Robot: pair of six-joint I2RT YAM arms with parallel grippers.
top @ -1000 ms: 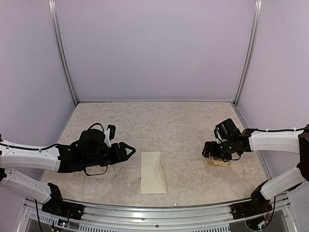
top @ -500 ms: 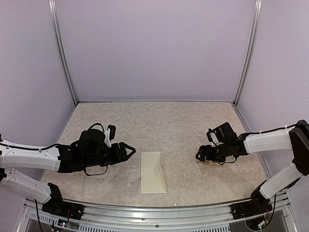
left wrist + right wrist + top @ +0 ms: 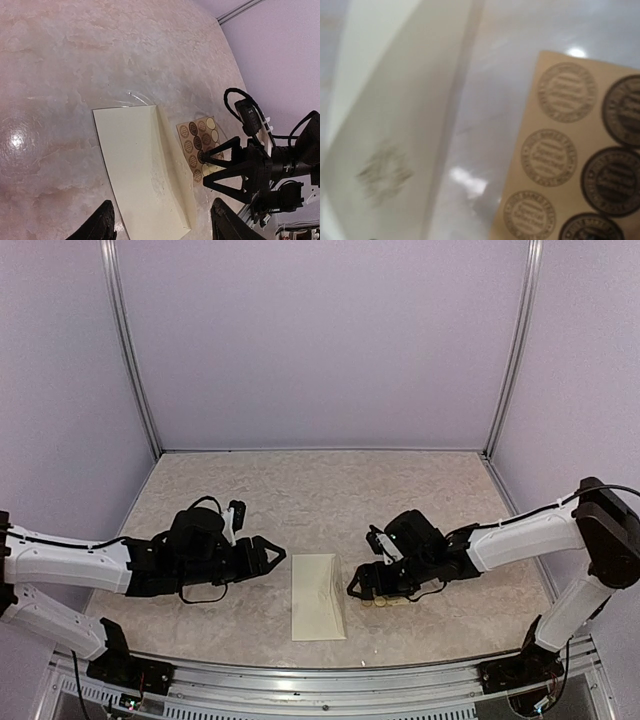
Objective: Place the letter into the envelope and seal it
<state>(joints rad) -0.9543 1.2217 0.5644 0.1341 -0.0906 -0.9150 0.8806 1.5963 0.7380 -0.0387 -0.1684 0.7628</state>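
Top, envelope (image 3: 318, 597): lying flat between the arms, flap looking folded over, no seal showing.
Top, left gripper (image 3: 275, 558): hovering just left of the envelope, jaws apart, empty; probably waiting to steady it.
Top, right gripper (image 3: 358, 587): jaws apart, tips resting on the sticker sheet (image 3: 392, 600); likely dragging it within reach for sealing.
Left wrist, sheet (image 3: 196, 145): lying just beside the envelope's edge.
Right wrist: blurring; sheet and envelope sitting close, own fingers not showing.
Change: right arm and sheet are coming in from the far right; left arm and envelope are staying put.

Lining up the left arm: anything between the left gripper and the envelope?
Nothing; only bare table separates the left gripper from the envelope, as the top view shows.
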